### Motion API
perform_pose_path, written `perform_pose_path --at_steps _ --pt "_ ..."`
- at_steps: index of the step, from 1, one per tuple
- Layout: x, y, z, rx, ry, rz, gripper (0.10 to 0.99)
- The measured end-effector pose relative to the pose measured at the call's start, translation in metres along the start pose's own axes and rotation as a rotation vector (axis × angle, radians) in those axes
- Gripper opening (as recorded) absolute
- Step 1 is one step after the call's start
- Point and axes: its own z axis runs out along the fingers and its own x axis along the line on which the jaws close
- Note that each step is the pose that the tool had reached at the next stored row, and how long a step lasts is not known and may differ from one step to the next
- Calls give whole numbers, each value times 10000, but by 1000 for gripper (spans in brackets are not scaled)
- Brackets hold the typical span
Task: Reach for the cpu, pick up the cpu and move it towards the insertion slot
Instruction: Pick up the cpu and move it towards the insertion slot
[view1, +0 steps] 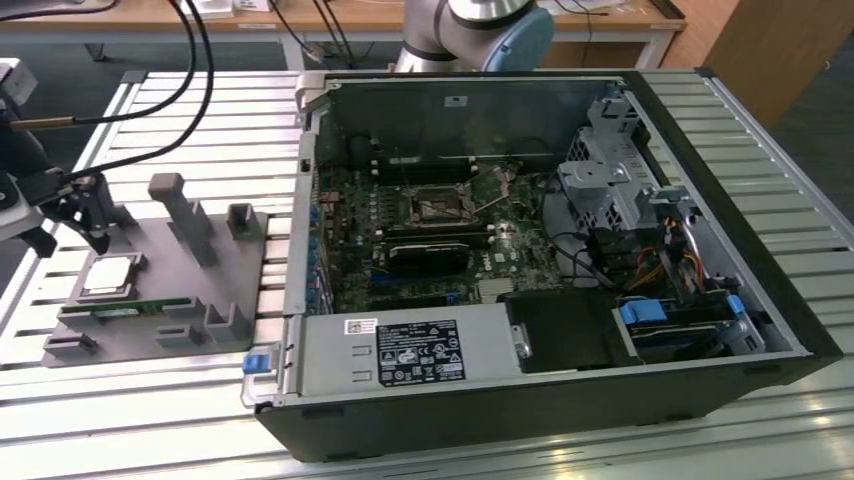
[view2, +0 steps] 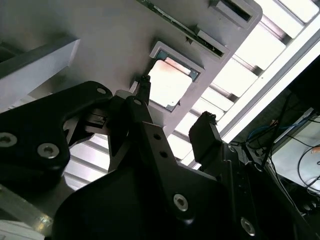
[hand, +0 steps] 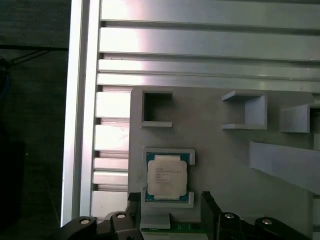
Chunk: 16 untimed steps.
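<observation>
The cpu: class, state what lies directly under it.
The cpu sits in a framed recess of the grey holder plate. The recess floor is hidden beneath the chip.

The arm, grey with a blue joint cap, rises at the far side in the exterior view. Its black gripper hangs low at the exterior view's left, pointing downward. In both wrist views the two fingers stand well apart, tips free.
</observation>
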Motion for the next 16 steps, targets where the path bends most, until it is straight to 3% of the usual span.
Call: perform_pose_path --at_steps 10,12,13,16 --pt "19 26 167 11 6 -1 600" --pt "20 26 201 10 38 2 600" --pt "20 26 218 9 69 4 663" --pt "19 24 253 9 99 4 663"
